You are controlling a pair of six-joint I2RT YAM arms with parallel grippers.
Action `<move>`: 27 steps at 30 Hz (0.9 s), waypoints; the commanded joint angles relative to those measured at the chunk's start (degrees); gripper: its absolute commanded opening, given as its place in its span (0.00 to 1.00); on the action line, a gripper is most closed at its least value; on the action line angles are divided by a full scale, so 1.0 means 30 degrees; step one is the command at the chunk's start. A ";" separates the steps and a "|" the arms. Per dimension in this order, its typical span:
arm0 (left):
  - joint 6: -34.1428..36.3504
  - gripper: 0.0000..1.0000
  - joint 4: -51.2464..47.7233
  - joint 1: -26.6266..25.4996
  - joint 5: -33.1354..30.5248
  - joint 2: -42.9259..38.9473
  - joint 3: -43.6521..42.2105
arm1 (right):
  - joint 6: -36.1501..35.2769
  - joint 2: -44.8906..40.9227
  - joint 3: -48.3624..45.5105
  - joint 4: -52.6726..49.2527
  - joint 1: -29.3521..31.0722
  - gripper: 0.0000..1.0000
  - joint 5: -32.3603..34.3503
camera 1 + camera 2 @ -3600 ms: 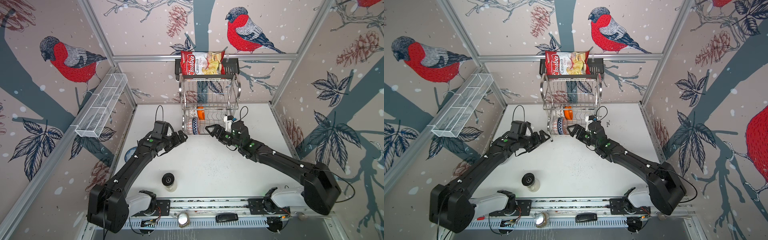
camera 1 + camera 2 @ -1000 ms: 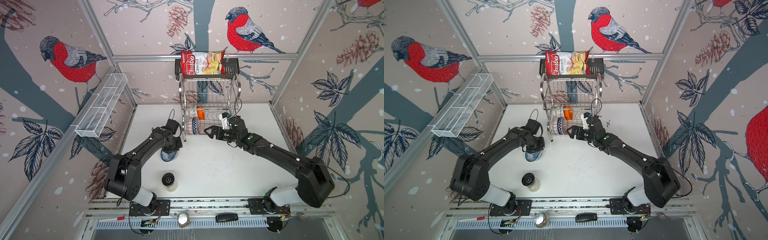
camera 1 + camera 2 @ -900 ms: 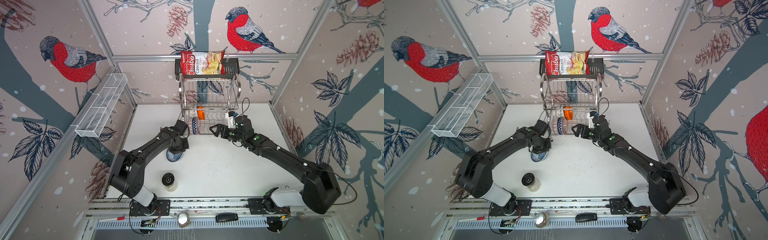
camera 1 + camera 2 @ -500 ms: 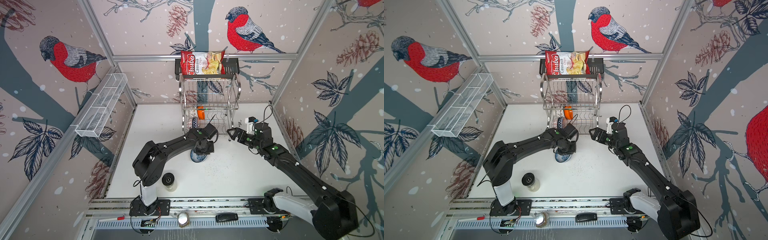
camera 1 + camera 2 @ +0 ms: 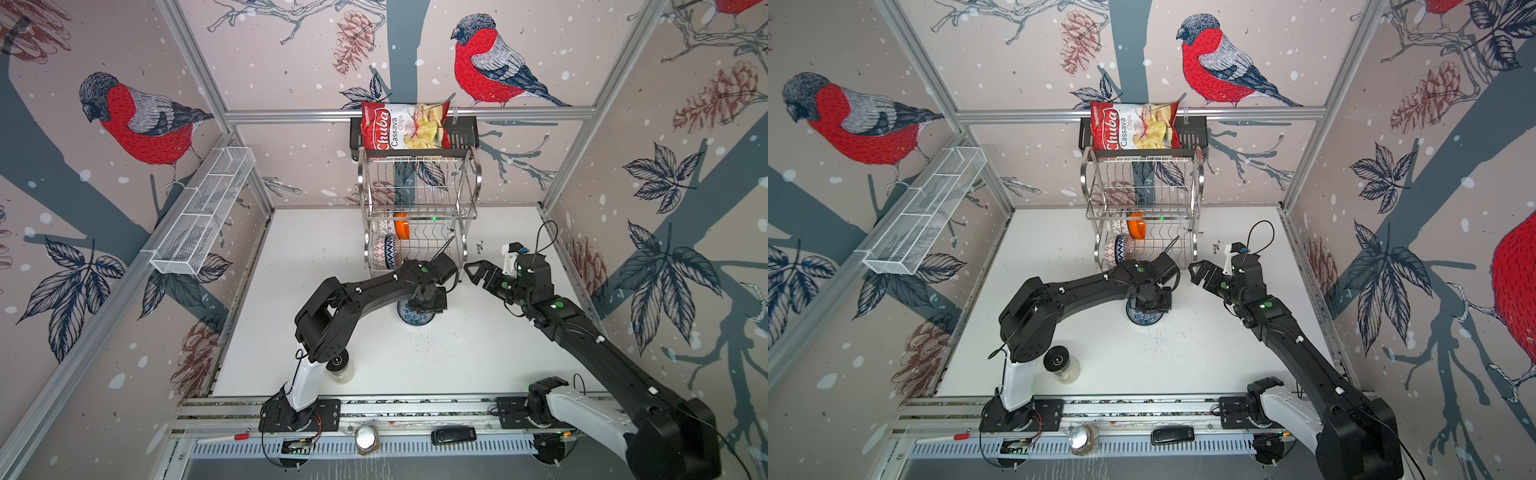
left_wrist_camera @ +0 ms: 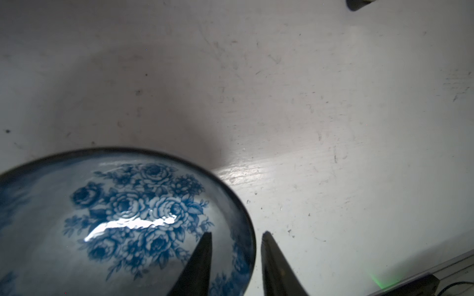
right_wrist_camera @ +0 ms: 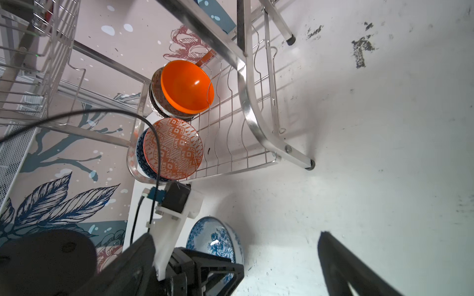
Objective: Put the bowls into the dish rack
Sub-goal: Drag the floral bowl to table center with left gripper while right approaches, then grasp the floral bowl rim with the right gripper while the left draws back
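The left arm has brought the floral bowl [image 5: 409, 320] across the counter [image 5: 415, 365] from the left to just in front of the rack [image 5: 453, 216]. The left gripper [image 6: 236, 234] has now eased apart, its fingers loosely straddling the rim. So the bowl sits upright on the counter, seemingly offered to the right gripper [image 5: 471, 273], which hangs spread wide and empty nearby. It's glossy, blue roses on white, dark rim; the orange bowl [image 7: 184, 87] already stands on edge in the lower tier
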 commanded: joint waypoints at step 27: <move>0.0587 0.97 0.4362 1.0177 0.2644 -1.6819 -1.1871 | -0.2297 0.3650 0.3436 -0.0832 0.5343 1.00 0.4181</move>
